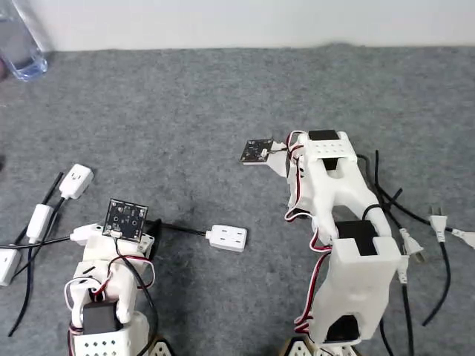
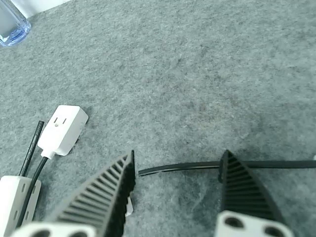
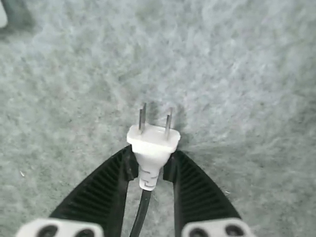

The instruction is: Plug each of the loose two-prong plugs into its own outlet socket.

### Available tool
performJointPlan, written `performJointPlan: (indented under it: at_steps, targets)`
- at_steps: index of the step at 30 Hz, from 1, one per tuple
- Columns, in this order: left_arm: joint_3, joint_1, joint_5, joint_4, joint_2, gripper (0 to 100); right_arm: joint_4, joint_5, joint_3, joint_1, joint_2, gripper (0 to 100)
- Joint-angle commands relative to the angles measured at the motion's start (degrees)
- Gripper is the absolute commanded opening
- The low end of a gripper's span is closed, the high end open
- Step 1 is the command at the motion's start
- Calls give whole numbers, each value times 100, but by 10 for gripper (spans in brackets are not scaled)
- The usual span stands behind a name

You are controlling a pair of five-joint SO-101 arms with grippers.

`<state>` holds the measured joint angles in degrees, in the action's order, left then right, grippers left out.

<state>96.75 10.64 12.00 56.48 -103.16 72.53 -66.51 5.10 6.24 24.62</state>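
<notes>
So, grey mat (image 1: 223, 89) w/ a white outlet socket (image 1: 226, 237) between the arms. The left gripper (image 2: 179, 155) gapes wide, nothing in it, straddling a black cable (image 2: 173, 168). The right gripper (image 3: 152, 163) has pinched the plug (image 3: 153, 140) body, prongs (image 3: 142, 117) fwd. Light, stiff, prob slick plastic. Hold the body, not the floppy cord (image 3: 140, 217).

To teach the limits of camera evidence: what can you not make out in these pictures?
1. High view: the white block at the left edge is cut off by the frame; plug or socket, unclear.
2. High view: the loose plug beside the right arm is too small to read any markings.
3. Right wrist view: the cord of the held plug runs off the frame edge; where it leads is unseen.
</notes>
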Motion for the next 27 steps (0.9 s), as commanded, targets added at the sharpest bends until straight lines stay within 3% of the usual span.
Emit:
performJointPlan:
  at_steps: [1,7,12,18,23,27]
  targets:
    - [-22,-35,44,9,-35,261,180,70,79,84,13,9]
    - [-22,-35,0,0,-35,261,268,70,97,66,-233,9]
    - [-22,-211,-114,-237,-35,261,1156,158,105,312,-1121,9]
    - [-31,-1169,-888,-1380,-44,261,1789,993,105,778,-2114,9]
    - [-22,-1767,-879,-1697,-44,261,2088,1837,114,1191,-2536,9]
    - [-22,-1811,-334,-1960,-44,261,2167,2418,114,1543,-2747,9]
